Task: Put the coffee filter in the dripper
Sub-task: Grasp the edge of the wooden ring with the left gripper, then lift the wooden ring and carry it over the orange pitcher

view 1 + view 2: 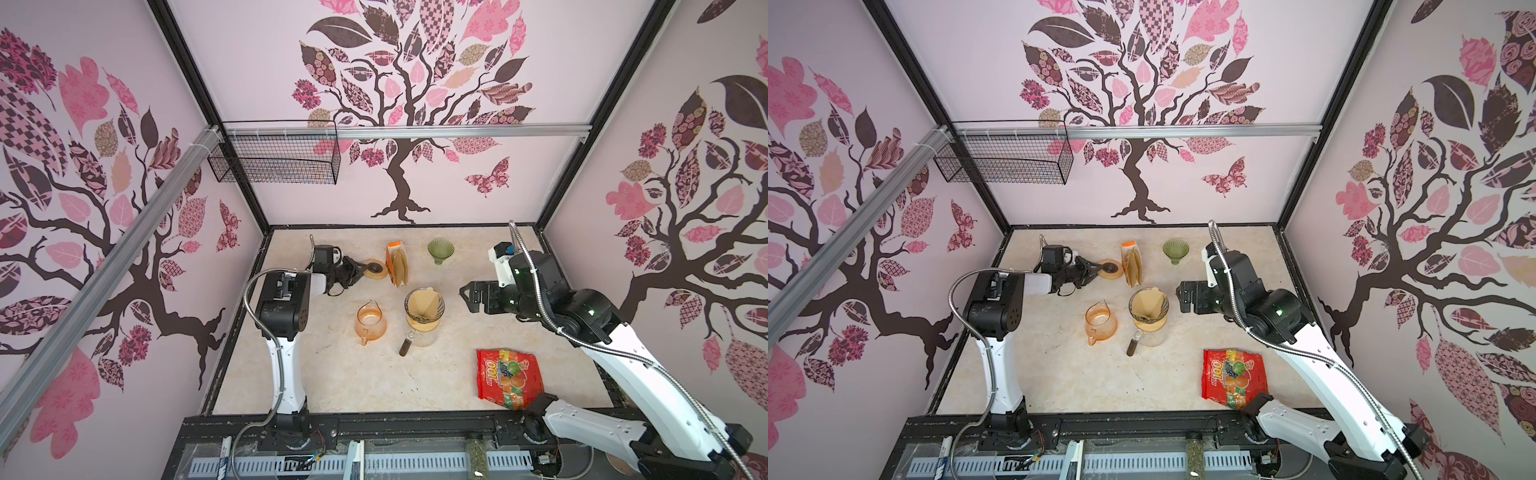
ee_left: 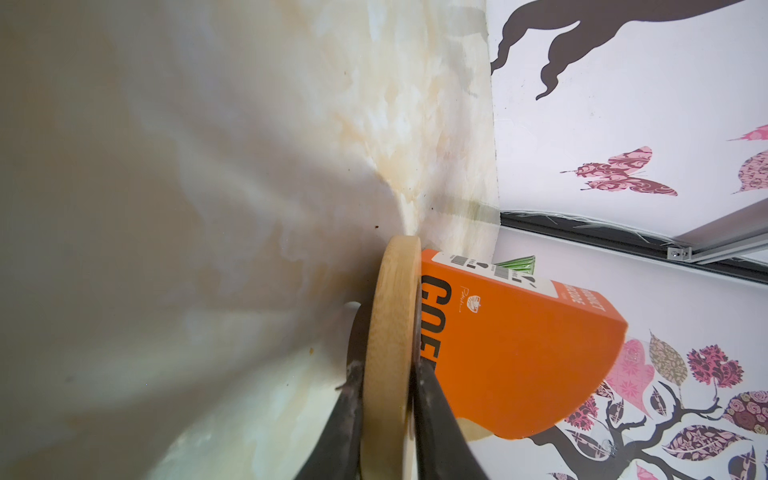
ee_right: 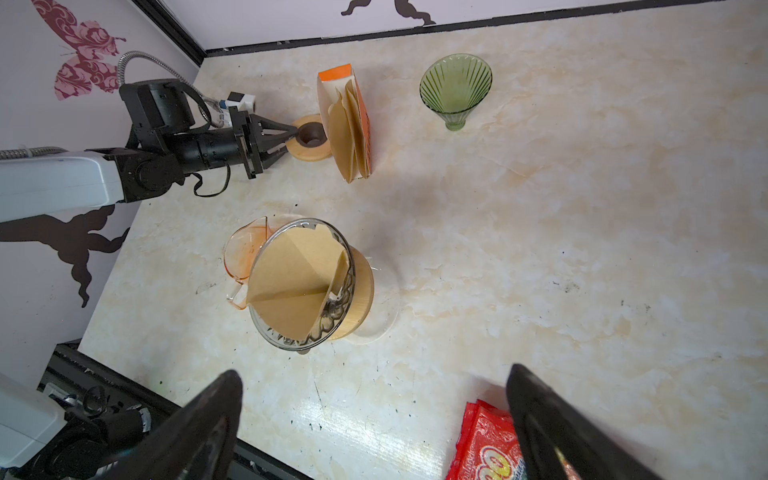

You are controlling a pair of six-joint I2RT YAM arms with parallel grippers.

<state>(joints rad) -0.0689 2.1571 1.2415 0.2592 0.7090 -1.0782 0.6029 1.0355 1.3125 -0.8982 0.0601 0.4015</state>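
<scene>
A brown paper coffee filter (image 1: 424, 308) (image 3: 297, 282) lies inside the clear glass dripper (image 1: 440, 309) (image 3: 332, 316), which has a wooden collar and sits on a glass carafe mid-table. My left gripper (image 1: 363, 268) (image 1: 1098, 266) (image 2: 386, 370) is shut on the rim of a wooden ring (image 1: 380, 273) (image 2: 395, 299) (image 3: 307, 153) at the back left, next to the orange filter box (image 1: 390, 251) (image 2: 519, 357). To the right of the dripper my right gripper (image 1: 469, 293) (image 1: 1183, 297) (image 3: 374, 378) hangs open and holds nothing.
A green ribbed glass cone (image 1: 440, 249) (image 3: 455, 93) stands at the back. An orange glass pitcher (image 1: 370, 322) stands left of the carafe. A red candy bag (image 1: 509, 378) (image 3: 486, 440) lies front right. A wire basket (image 1: 276, 160) hangs on the back wall.
</scene>
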